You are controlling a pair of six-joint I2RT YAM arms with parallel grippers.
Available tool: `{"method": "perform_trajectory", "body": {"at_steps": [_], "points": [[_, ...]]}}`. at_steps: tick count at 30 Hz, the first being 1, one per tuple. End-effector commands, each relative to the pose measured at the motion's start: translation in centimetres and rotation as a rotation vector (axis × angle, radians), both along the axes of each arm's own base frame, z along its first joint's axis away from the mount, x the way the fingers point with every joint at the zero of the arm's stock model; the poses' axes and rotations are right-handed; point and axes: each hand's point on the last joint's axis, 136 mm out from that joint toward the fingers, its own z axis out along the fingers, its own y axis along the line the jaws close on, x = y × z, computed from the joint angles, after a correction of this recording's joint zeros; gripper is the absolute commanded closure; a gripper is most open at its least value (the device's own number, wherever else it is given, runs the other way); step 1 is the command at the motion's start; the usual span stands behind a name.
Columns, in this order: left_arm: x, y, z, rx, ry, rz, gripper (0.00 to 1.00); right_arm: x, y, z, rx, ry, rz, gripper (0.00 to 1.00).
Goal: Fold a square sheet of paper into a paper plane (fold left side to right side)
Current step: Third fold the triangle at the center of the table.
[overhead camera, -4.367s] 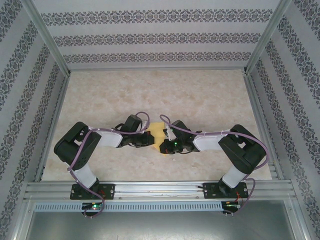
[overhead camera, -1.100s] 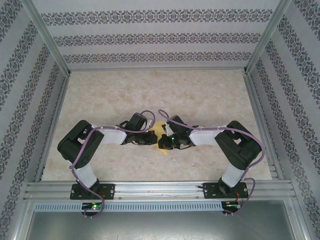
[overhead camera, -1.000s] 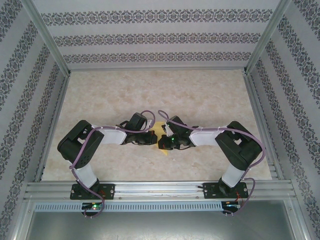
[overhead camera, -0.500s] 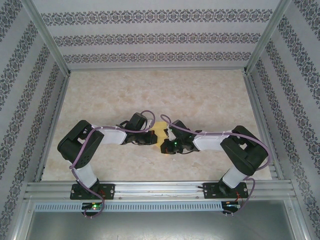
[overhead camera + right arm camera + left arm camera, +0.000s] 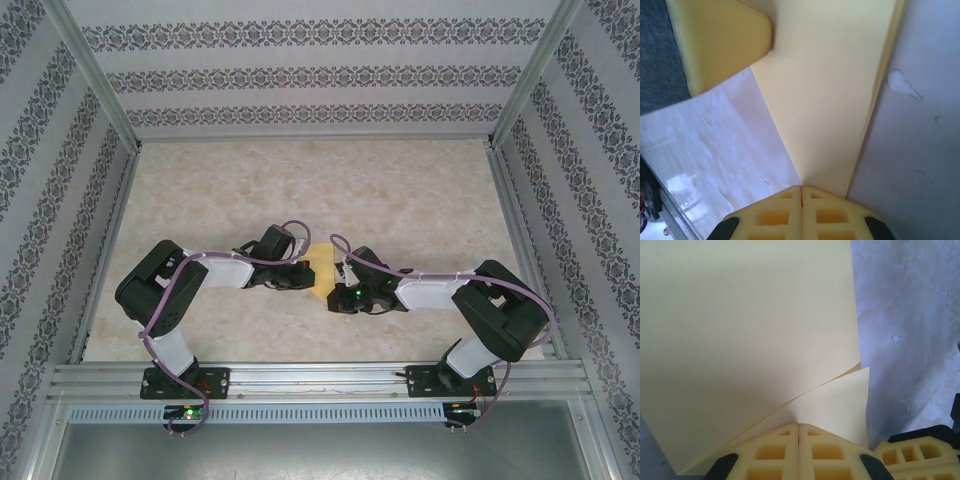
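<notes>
One pale, marble-patterned desk (image 5: 400, 190) carries everything. Over it the black-and-white left arm (image 5: 170, 290) and black-and-white right arm (image 5: 500, 315) bend inward, their wrists meeting near the middle of the desk's near edge.

Between the wrists lies the thin yellow square sheet of paper (image 5: 322, 262), partly folded. From the left wrist (image 5: 740, 340) one large layer lifts above a smaller pointed flap, with bare desk along the sheet's right side. From the right wrist (image 5: 830, 100) the sheet narrows to a point at the fingertips.

The left gripper (image 5: 303, 278) (image 5: 799, 426) has its pads pressed together on the sheet, only the smaller flap reaching the fingertips. The right gripper (image 5: 330, 290) (image 5: 801, 188) is likewise pinched closed on the sheet's tapering end.

Compared with a second ago, the right arm has drawn back toward the desk's right edge, with its elbow further out and nearer the near edge. The gap between the wrists is wider, and more yellow shows between them. The left arm sits where it was.
</notes>
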Motion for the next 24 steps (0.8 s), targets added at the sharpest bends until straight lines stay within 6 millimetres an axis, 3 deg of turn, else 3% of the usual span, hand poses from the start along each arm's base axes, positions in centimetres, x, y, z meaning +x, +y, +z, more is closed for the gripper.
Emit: {"method": "perform_trajectory", "body": {"at_steps": [1, 6, 10, 16, 24], "points": [[-1.6, 3.4, -4.2, 0.190, 0.098, 0.060, 1.00, -2.5, -2.7, -2.3, -0.100, 0.093, -0.020, 1.00], [-1.5, 3.1, -4.0, 0.160, 0.098, 0.080, 1.00, -2.9, -3.9, -2.3, -0.096, 0.097, -0.044, 1.00], [-1.5, 2.8, -3.7, 0.142, 0.101, 0.096, 1.00, -2.3, -4.1, -0.7, -0.053, 0.065, -0.045, 1.00], [-0.9, 1.1, -2.1, 0.027, 0.072, 0.125, 1.00, 0.8, -5.5, 2.4, 0.021, -0.047, -0.114, 0.77], [1.2, 0.3, 3.1, -0.028, -0.070, 0.104, 0.82, 4.6, -6.8, 5.8, 0.052, -0.251, -0.134, 0.54]]}}
